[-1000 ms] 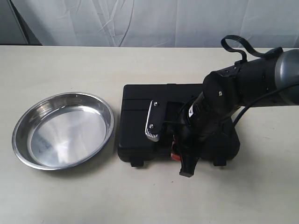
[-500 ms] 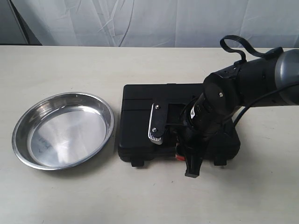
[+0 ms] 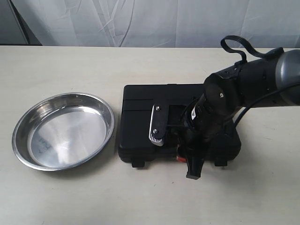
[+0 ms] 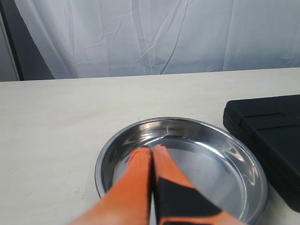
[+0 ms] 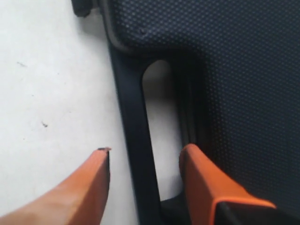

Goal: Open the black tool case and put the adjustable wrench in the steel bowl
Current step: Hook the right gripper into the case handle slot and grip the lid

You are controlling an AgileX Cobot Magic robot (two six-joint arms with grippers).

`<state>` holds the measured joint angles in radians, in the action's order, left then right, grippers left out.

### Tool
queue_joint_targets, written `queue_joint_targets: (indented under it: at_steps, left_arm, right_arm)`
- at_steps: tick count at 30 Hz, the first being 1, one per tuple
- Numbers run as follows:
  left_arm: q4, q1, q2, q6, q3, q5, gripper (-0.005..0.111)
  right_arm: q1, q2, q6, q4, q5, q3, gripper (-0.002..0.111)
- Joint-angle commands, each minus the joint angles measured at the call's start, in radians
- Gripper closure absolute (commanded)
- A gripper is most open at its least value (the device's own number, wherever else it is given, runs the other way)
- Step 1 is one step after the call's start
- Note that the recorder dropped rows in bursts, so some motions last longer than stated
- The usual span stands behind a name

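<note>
The black tool case [image 3: 140,117] lies shut in the middle of the table, so the adjustable wrench is hidden. My right arm hangs over the case's near edge. In the right wrist view my right gripper [image 5: 146,150] is open, its orange fingers [image 5: 199,178] straddling the bar of the case's handle [image 5: 133,117], one outside over the table and one in the handle slot [image 5: 161,108]. The steel bowl [image 3: 65,133] sits empty to the left of the case. My left gripper [image 4: 151,148] is shut on nothing and is held level, short of the bowl [image 4: 211,159] on its near side.
Two latches [image 3: 137,163] [image 3: 220,162] stick out of the case's near edge. A white curtain [image 3: 154,21] closes off the back of the beige table [image 3: 61,197]. A corner of the case [image 4: 267,126] shows beside the bowl in the left wrist view.
My right wrist has shifted slightly to the right along the case's near edge. The case and the bowl have not moved.
</note>
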<state>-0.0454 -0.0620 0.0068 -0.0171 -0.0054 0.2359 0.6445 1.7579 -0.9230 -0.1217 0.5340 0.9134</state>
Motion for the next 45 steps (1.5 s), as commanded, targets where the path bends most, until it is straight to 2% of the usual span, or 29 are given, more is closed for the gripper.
queue_joint_targets:
  at_steps: [1, 35, 37, 42, 45]
  left_arm:
    - [0.001, 0.0, -0.007, 0.001, 0.005, 0.003, 0.107]
    - [0.001, 0.0, -0.007, 0.001, 0.005, 0.003, 0.107]
    - [0.001, 0.0, -0.007, 0.001, 0.005, 0.003, 0.107]
    - [0.001, 0.0, -0.007, 0.001, 0.005, 0.003, 0.107]
    - [0.001, 0.0, -0.007, 0.001, 0.005, 0.003, 0.107]
  right_arm:
    - [-0.001, 0.022, -0.007, 0.006, 0.015, -0.004, 0.061]
    - [-0.001, 0.03, -0.007, 0.004, 0.011, -0.001, 0.061]
    - [-0.001, 0.03, -0.007, 0.004, 0.011, -0.001, 0.069]
    - [-0.001, 0.03, -0.007, 0.004, 0.011, -0.001, 0.1]
    - [-0.001, 0.03, -0.007, 0.004, 0.013, -0.001, 0.107]
